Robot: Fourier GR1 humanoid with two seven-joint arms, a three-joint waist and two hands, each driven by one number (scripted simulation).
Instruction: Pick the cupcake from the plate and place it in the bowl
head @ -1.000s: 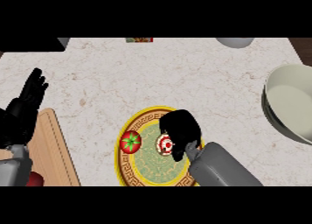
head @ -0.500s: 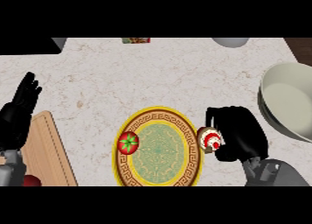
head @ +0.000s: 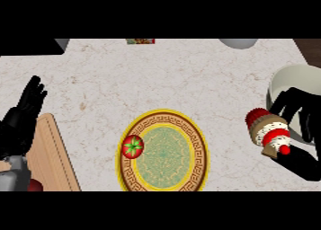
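Head view: the cupcake is gripped by the curled fingers of the right hand, tilted, held beside the bowl and apart from the plate. A tomato lies on the plate's left rim. The left hand is shown open, fingers up, over the worktop's left edge.

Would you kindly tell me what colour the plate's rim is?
The plate has a yellow rim with a brown key-pattern band, seen best in the head view.

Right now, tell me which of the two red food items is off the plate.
The red-wrapped white-frosted cupcake, held by the right hand beside the bowl. The red tomato sits on the yellow patterned plate.
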